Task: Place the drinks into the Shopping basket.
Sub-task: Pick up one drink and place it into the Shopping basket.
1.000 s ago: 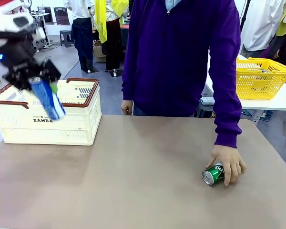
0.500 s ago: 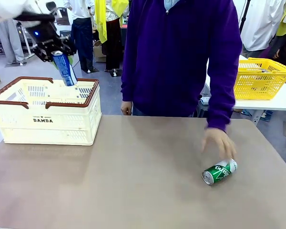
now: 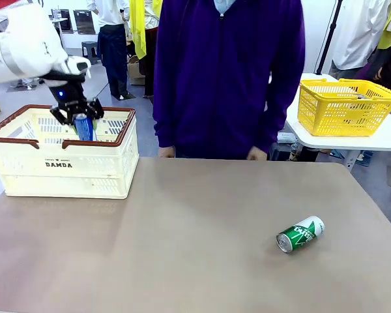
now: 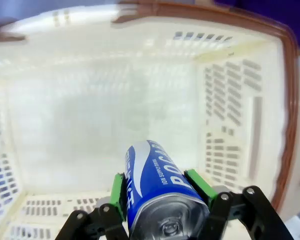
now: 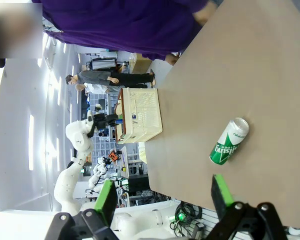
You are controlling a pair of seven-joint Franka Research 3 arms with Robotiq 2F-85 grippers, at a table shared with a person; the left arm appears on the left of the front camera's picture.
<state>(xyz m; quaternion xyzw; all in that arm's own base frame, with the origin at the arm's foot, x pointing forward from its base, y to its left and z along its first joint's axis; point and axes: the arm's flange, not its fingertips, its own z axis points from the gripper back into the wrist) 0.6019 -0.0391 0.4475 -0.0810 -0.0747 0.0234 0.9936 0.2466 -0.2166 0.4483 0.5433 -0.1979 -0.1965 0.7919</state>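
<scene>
My left gripper (image 3: 79, 119) is shut on the blue can (image 3: 84, 127) and holds it upright, dipped into the open top of the cream Shopping basket (image 3: 65, 168) at the table's left. In the left wrist view the blue can (image 4: 157, 187) sits between the green pads (image 4: 118, 192), with the basket's pale floor (image 4: 100, 120) below it. The green can (image 3: 300, 234) lies on its side on the table at the right, nobody touching it. In the right wrist view my right gripper (image 5: 162, 194) stands open above the table, and the green can (image 5: 229, 141) lies beyond it.
A person in a purple top (image 3: 225, 72) stands at the far edge, hands hanging at the table's rim. A yellow mesh basket (image 3: 347, 104) sits on a white side table at the right. The brown tabletop (image 3: 182, 241) between crate and green can is bare.
My left gripper has swung the blue can from in front of the crate up over its rim and lowered it inside. The person's hand has let go of the green can and drawn back.
</scene>
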